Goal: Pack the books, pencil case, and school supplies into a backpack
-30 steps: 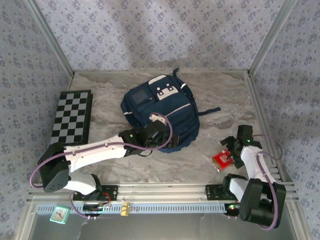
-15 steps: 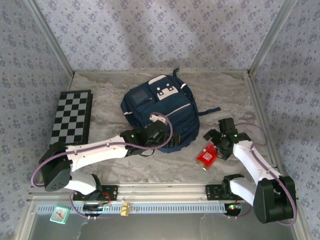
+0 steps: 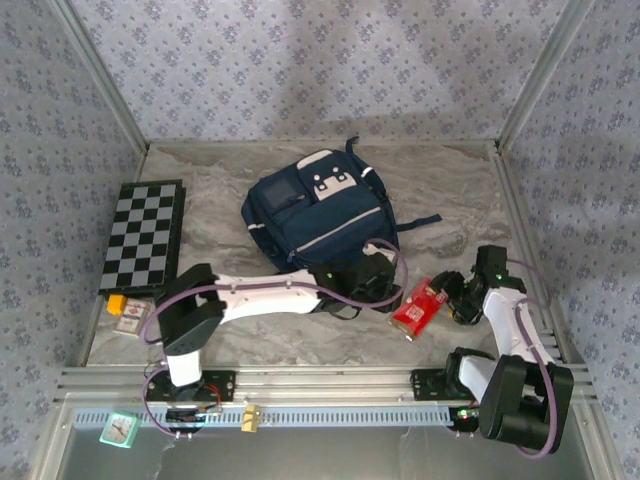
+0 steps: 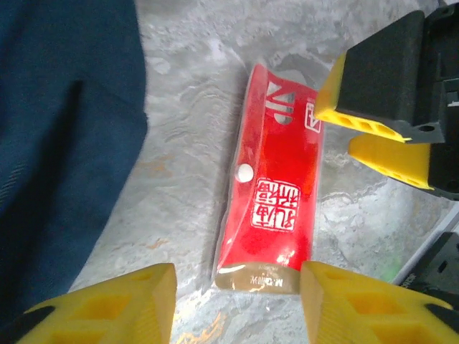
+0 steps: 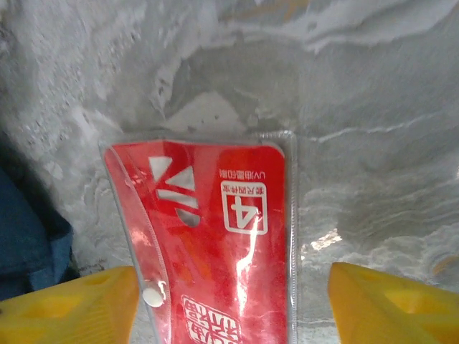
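Marble bench (image 3: 300,185): red packet (image 3: 418,306) flat beside backpack (image 3: 320,210); left hand (image 4: 237,304), right hand (image 5: 229,308) released astride it. Pickup step, apparently; next, one closing pinch.

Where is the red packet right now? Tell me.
In the top view the red packet lies flat at the near right of the table, just right of the backpack, between the left pincer and the right pincer.

The navy backpack (image 3: 318,225) lies flat on the bench (image 3: 450,190), with the red, white-marked packet (image 3: 417,306) lying flat near its right.
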Available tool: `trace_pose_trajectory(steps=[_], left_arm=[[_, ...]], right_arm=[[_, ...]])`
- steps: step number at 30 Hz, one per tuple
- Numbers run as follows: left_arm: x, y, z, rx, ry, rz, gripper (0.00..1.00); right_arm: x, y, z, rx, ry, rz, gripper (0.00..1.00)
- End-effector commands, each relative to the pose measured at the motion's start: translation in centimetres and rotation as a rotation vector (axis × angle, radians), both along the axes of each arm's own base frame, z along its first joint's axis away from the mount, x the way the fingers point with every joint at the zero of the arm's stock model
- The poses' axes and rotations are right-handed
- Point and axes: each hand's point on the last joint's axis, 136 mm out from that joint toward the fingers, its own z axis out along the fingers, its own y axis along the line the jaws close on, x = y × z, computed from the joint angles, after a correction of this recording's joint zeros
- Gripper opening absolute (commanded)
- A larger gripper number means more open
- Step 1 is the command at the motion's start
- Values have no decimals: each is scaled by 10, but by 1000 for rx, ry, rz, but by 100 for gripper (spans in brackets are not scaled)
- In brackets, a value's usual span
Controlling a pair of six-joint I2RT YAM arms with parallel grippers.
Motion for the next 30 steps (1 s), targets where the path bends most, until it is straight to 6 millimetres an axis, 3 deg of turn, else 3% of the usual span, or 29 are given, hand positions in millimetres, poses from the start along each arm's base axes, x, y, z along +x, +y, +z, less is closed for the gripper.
trace_pose_trajectory(steps=[1, 6, 12, 20, 30], left_arm=[[-3, -19, -6, -7, 16, -59, 40], [-2, -36, -32, 5, 74, -56, 29], [2, -44, -57, 28, 116, -24, 18], [12, -40, -87, 39, 202, 30, 9], [16, -31, -105, 63, 238, 67, 3]], right_arm=[[-2, 13, -4, 55, -13, 57, 65], [-8, 17, -14, 64, 22, 75, 58], [-12, 17, -20, 30, 50, 93, 58], [-12, 31, -22, 84, 53, 129, 64], [4, 42, 4, 209, -94, 178, 69]])
